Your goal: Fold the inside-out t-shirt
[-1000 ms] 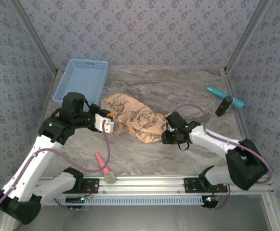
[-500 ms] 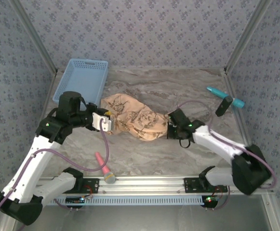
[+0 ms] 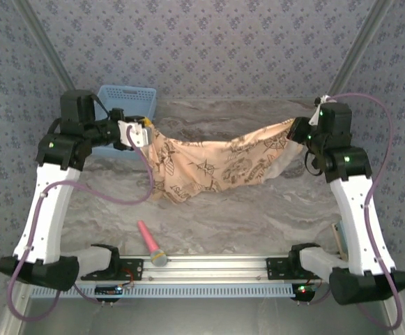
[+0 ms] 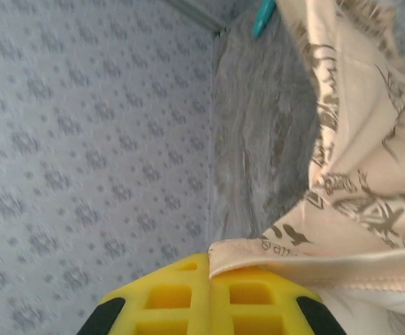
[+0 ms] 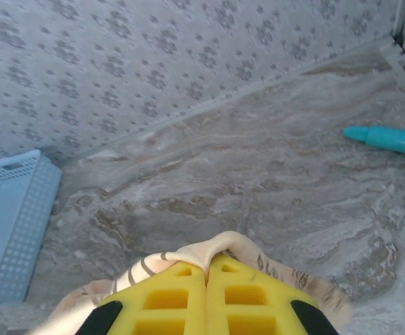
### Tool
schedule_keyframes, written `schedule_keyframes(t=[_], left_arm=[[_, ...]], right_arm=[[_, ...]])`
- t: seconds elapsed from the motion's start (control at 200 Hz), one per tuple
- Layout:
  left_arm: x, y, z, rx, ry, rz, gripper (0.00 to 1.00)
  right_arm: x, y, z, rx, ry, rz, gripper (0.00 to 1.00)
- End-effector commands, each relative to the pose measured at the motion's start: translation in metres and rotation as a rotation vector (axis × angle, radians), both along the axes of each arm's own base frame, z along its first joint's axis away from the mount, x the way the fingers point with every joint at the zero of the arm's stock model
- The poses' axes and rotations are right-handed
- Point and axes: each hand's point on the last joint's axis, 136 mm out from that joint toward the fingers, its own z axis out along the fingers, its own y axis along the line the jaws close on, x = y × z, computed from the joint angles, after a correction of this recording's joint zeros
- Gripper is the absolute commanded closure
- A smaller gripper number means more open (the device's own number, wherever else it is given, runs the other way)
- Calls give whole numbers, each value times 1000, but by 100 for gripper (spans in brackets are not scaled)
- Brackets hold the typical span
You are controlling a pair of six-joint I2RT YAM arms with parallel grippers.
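Observation:
The peach-tan t-shirt [image 3: 216, 167] with dark brown emblems hangs stretched like a hammock above the marble table, its lower edge sagging toward the surface. My left gripper [image 3: 146, 129] is shut on its left end, high up near the basket. In the left wrist view the yellow fingers [image 4: 258, 296] pinch a hemmed edge of the t-shirt [image 4: 369, 174]. My right gripper [image 3: 298, 130] is shut on the right end, raised to about the same height. In the right wrist view a fold of t-shirt [image 5: 219, 248] sticks out between the closed yellow fingers [image 5: 164, 296].
A blue plastic basket [image 3: 129, 98] stands at the back left behind the left arm. A teal marker [image 5: 390, 138] lies at the back right. A pink-handled tool [image 3: 150, 243] lies near the front rail. Patterned walls enclose the table on three sides.
The right gripper closed on the shirt's right end. Both arms then rose and spread apart, lifting the crumpled shirt off the table and stretching it out between them.

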Motion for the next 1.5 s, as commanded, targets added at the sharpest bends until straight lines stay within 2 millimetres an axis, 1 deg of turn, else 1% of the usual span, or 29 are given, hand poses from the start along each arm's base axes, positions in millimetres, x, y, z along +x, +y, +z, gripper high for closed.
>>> schedule_keyframes(t=[0.0,0.05,0.105,0.19,0.265,0.315,0.345,0.37,0.415,0.475,0.51,0.545,0.585,0.595,0.64,0.76,0.825,0.88,0.924,0.939,0.999,1.089,1.129,1.174,1.269,1.344,1.354,1.369,1.494], left_arm=[[-11,6,22,-73,-21,-25,100],[-19,10,26,-85,-31,-25,100],[-33,12,30,-95,-40,-35,100],[-59,11,34,-98,-42,-71,100],[-81,8,44,-117,-61,-107,100],[-90,6,52,-130,-82,-128,100],[-93,5,56,-137,-91,-138,100],[-94,5,59,-142,-97,-143,100],[-93,3,62,-151,-100,-156,100],[-88,1,60,-159,-86,-171,100],[-82,0,53,-161,-64,-172,100],[-75,-1,43,-158,-38,-170,100],[-66,0,27,-152,1,-155,100],[-63,0,24,-150,7,-150,100],[-52,2,1,-133,54,-128,100],[-29,8,-77,-64,193,-67,100],[-23,12,-115,-30,281,-45,100],[-25,13,-140,-6,351,-41,100],[-26,13,-157,21,393,-34,100],[-27,13,-162,30,402,-32,100],[-29,12,-175,65,433,-18,100],[-34,11,-180,78,455,-20,100],[-36,11,-182,83,449,-18,100],[-37,11,-182,77,439,-13,100],[-36,13,-181,69,426,7,100],[-35,15,-182,78,434,17,100],[-35,15,-183,80,435,19,100],[-35,15,-183,83,438,20,100],[-34,17,-185,87,445,28,100]], right_arm=[[-26,-1,-11,-2,84,48,100],[-38,-7,-6,-11,67,25,100],[-53,-11,1,-16,41,10,100],[-76,-10,15,-13,-9,25,100],[-90,-8,31,0,-68,34,100],[-93,-7,40,13,-95,33,100],[-91,-6,43,15,-103,37,100],[-87,-5,46,18,-106,44,100],[-76,-1,44,22,-81,63,100],[-55,5,28,30,3,94,100],[-43,9,16,41,61,114,100],[-30,14,0,46,120,137,100],[-17,18,-20,48,185,156,100],[-13,20,-27,47,208,160,100],[-1,26,-55,37,285,177,100],[25,40,-134,-22,469,207,95],[37,46,-180,-36,560,221,92],[44,53,-213,-46,627,260,88],[48,54,-232,-49,665,260,82],[49,56,-238,-46,676,266,79],[48,58,-251,-38,699,272,66],[44,54,-256,-33,692,264,58],[39,55,-259,-21,699,272,54],[34,58,-263,-2,707,297,53],[26,70,-280,50,744,367,52],[27,72,-287,59,757,368,52],[19,71,-295,60,781,365,52],[17,70,-298,62,788,363,51],[12,68,-311,55,813,351,51]])
